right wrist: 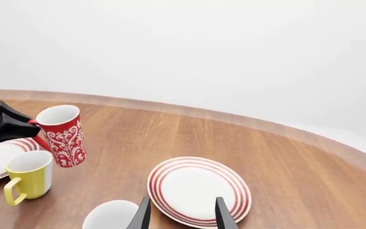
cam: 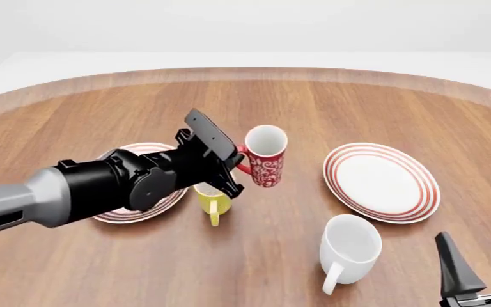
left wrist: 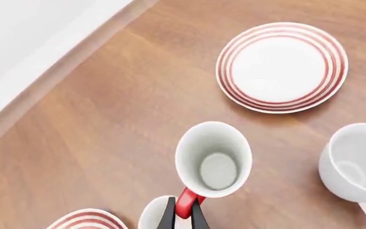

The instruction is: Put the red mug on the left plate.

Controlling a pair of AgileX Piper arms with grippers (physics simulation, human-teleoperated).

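A: Left to right — left plate [cam: 116, 214] mostly hidden under my left arm. Left gripper [cam: 232, 167] pinched on the red mug [cam: 265, 157] by its handle, mug lifted clear of the table, slightly tilted.

B: Handling?

A: I'd guess rigid, glazed, slick; a thin handle hold lets it swing. Yellow mug [cam: 210, 200] sits just beside the plate's right edge, right in the path. White mug [cam: 348, 249], second plate [cam: 382, 181] further right. Right gripper [cam: 477, 254] spread, idle.
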